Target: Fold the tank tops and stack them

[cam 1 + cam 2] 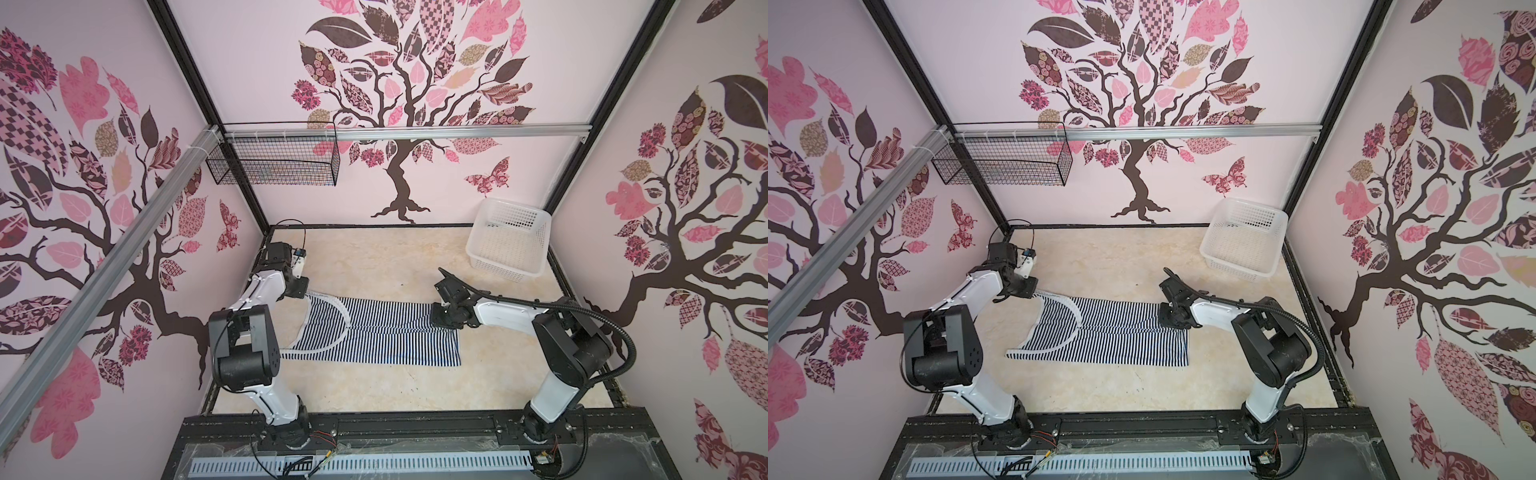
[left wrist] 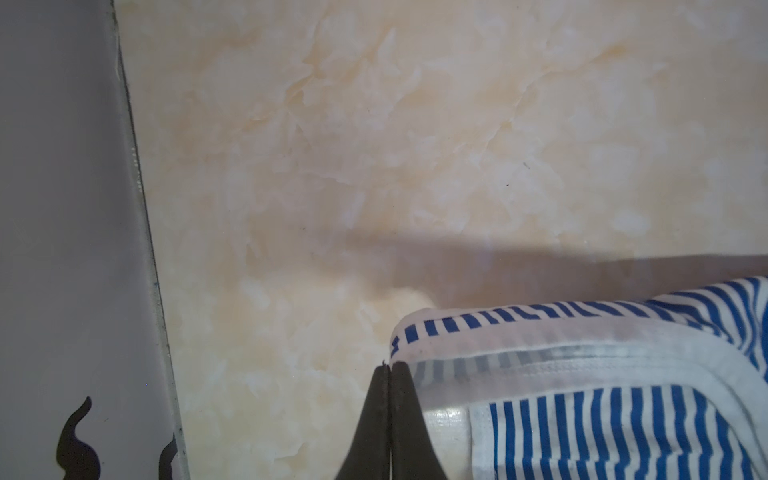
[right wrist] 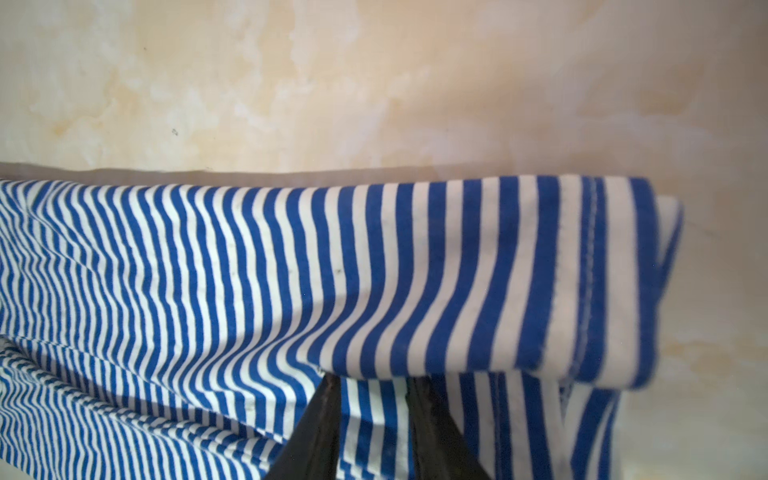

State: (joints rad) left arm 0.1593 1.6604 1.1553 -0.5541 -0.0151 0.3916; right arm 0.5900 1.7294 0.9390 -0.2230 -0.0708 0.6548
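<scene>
- Navy-striped knit tank top (image 1: 374,332) lies flat across the middle of the worktop (image 1: 374,257), straps toward its left edge
- left gripper (image 2: 388,368) pinched together on a strap's edge, holding it
- right gripper (image 3: 374,378) partly apart at the hem; hold unclear, likely for folding

The tank top (image 1: 374,332) lies in the middle of the worktop (image 1: 374,257), lengthwise between the arms. The left fingers (image 2: 376,399) pinch its strap end on the left; the right fingers (image 3: 320,415) meet its hem end on the right, under a raised fold. A basket (image 1: 498,262) stands in the far right corner (well apart from the cloth); a wire basket (image 1: 274,162) hangs above the far left
</scene>
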